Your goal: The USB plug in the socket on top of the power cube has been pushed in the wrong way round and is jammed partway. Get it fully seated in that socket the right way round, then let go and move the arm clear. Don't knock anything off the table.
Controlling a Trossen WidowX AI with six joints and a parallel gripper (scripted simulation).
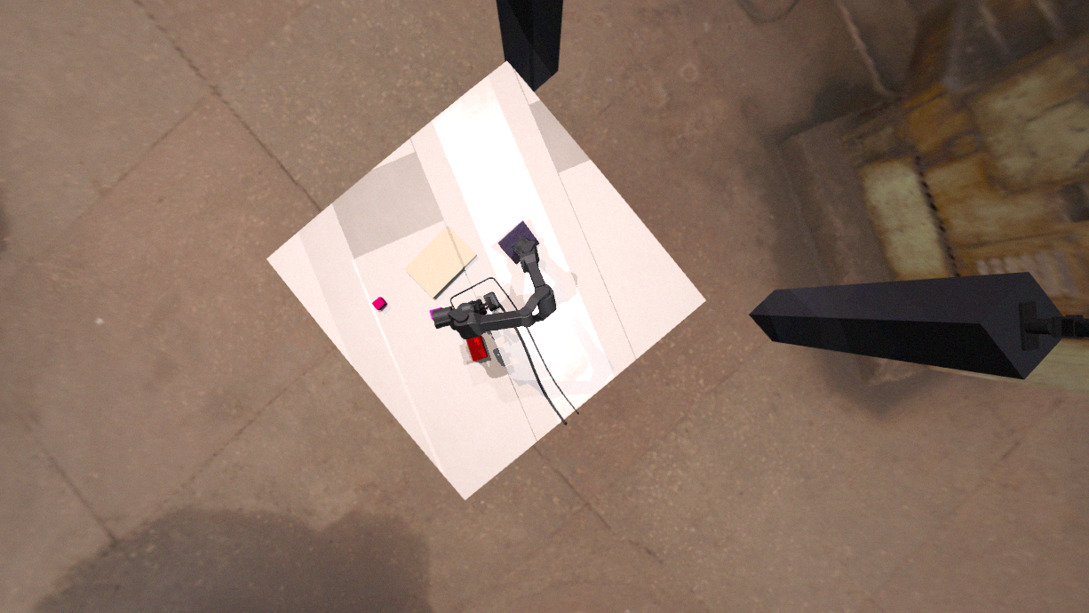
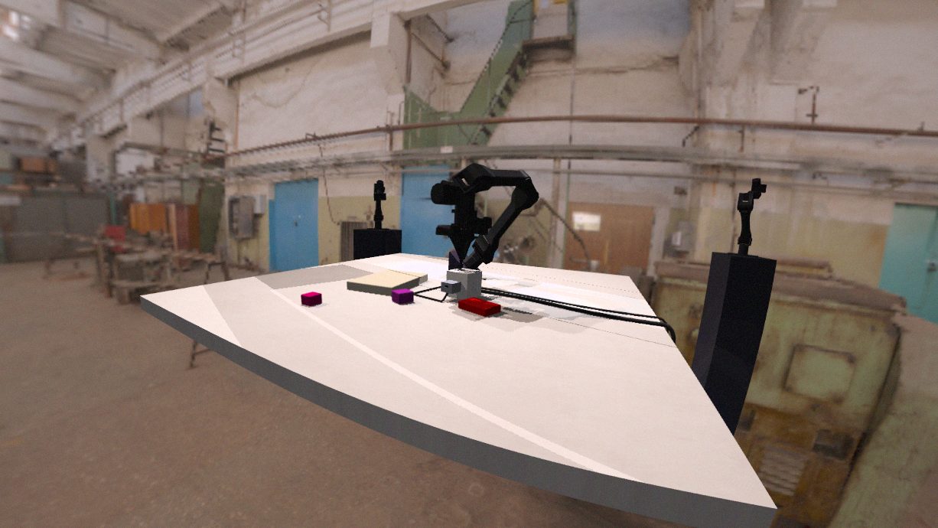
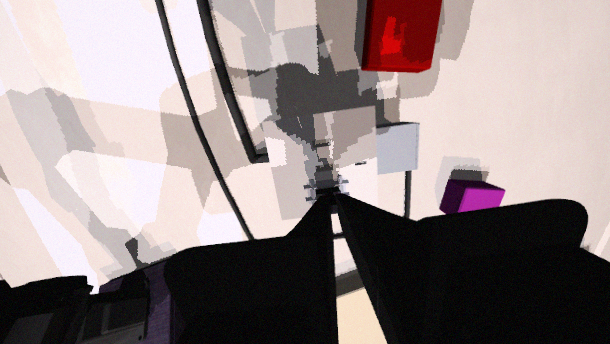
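Observation:
The white power cube [image 2: 471,287] [image 3: 350,127] stands on the table, mostly hidden under the arm in the top view. My gripper [image 2: 463,265] [image 3: 331,202] points down at its top and is shut on the USB plug [image 3: 325,184], a small grey piece with short ribs sticking out at both sides. The fingertips cover much of the plug, and I cannot tell which way round it faces or how deep it sits. A narrow dark slot shows on the cube's top near the plug. A pale blue-grey plug [image 2: 450,287] [image 3: 398,147] sits at the cube's side.
A red block [image 1: 477,348] [image 2: 479,306] [image 3: 400,37] lies close to the cube. A purple block [image 1: 434,313] [image 2: 402,296] [image 3: 482,199], a magenta block [image 1: 379,303] [image 2: 311,298] and a beige board [image 1: 440,262] [image 2: 380,282] lie on the table. Black cables run from the cube over the table's edge.

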